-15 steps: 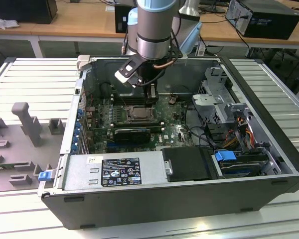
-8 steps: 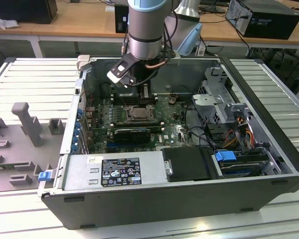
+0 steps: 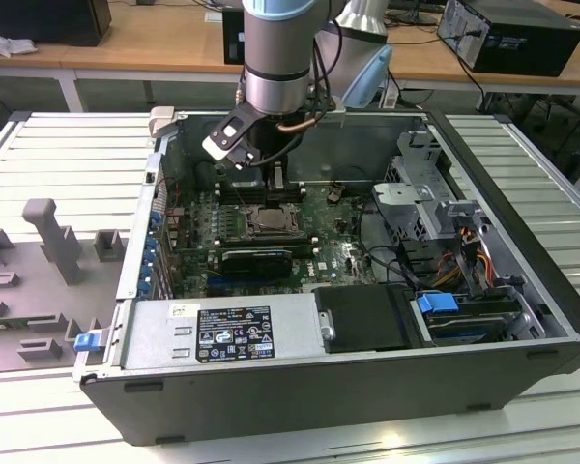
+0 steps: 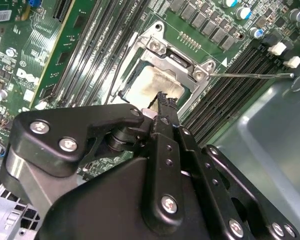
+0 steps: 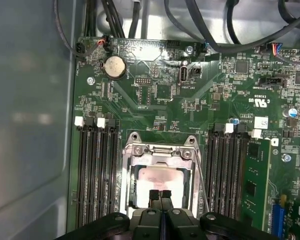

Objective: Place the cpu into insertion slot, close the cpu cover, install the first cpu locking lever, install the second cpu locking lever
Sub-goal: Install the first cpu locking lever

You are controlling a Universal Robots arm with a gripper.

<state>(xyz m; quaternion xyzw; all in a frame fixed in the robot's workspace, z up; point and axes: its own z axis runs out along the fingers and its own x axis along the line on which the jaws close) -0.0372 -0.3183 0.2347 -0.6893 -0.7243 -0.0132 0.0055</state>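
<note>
the cpu lies in the insertion slot on the board, with the cpu cover down around it. the claw hangs right over the chip's edge, clenched on nothing.

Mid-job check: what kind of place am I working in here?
Probably an electronics lab or repair workshop: an open dark-grey desktop computer case sits on a ribbed pale metal worktable, with long wooden desks carrying black equipment boxes behind.
</note>
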